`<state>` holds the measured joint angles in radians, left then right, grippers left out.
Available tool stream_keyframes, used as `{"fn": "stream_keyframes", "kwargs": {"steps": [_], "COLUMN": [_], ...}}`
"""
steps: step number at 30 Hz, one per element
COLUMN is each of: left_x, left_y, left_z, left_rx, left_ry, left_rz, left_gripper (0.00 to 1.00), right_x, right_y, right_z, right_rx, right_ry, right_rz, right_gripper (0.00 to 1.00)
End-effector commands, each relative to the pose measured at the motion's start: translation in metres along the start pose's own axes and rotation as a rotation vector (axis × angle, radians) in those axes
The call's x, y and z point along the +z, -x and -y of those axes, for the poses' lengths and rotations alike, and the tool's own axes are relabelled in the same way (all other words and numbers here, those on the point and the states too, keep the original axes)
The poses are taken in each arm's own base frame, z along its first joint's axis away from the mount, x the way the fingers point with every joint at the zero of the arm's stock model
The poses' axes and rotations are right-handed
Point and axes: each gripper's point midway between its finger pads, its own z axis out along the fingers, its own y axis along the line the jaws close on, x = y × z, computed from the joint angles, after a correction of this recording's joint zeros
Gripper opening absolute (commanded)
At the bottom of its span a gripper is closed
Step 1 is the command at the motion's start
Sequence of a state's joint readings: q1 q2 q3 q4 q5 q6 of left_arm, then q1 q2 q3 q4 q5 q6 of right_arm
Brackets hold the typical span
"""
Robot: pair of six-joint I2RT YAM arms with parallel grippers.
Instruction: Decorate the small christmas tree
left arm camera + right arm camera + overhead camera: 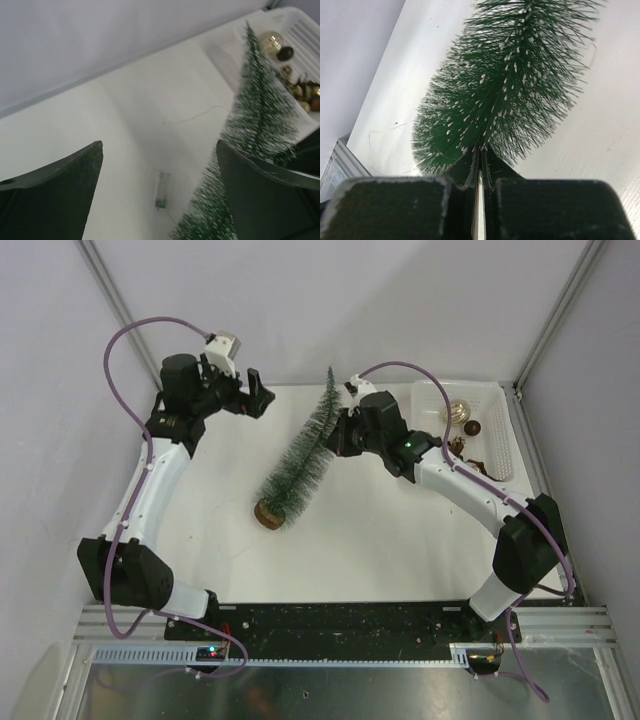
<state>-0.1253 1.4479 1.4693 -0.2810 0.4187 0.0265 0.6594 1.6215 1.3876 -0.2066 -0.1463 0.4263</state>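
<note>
1. Matte white tabletop (pixel 380 540), enclosed by pale grey walls (pixel 350 300).
2. Right pincer (pixel 335 436) clamps the frosted dark-green bottle-brush cone tree (pixel 300 455), which is tilted, with its round wooden base resting below-left.
3. Left pincer (pixel 260 393) gapes wide, empty, with the tree to its right.

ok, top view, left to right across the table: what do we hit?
left pincer, open → small christmas tree, tilted → right pincer, shut on the tree → white basket

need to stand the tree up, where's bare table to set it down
Bare table in front, between the small christmas tree and the near edge; also behind it, beside the left gripper. Crowded at right: right gripper clamps the tree beside the basket.
</note>
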Motion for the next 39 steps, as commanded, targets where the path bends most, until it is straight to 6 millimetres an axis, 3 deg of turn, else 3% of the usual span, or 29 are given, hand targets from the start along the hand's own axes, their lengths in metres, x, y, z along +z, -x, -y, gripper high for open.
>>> {"fn": "stream_keyframes", "kwargs": {"steps": [1, 9, 17, 32, 39], "left_x": [-0.017, -0.029, -0.026, -0.023, -0.023], "left_y": [-0.017, -0.07, -0.096, -0.108, -0.109], "left_z": [0.039, 0.071, 0.062, 0.057, 0.054], "left_rx": [-0.015, -0.09, -0.049, -0.051, -0.052], "left_ry": [-0.168, -0.312, -0.269, -0.246, -0.23], "left_rz": [-0.024, -0.119, -0.162, -0.187, -0.189], "left_gripper": [1.0, 1.0, 1.0, 1.0, 1.0], "right_x": [-0.009, -0.023, -0.04, -0.082, -0.07], "right_y": [0.016, 0.039, 0.045, 0.084, 0.082], "right_z": [-0.021, -0.025, -0.029, -0.024, -0.034], "right_rx": [-0.007, -0.204, -0.358, -0.671, -0.732], "right_ry": [0.02, -0.179, -0.29, -0.566, -0.549], "right_rz": [0.072, 0.173, 0.212, 0.322, 0.281], "right_gripper": [0.0, 0.0, 0.0, 0.0, 0.0]}}
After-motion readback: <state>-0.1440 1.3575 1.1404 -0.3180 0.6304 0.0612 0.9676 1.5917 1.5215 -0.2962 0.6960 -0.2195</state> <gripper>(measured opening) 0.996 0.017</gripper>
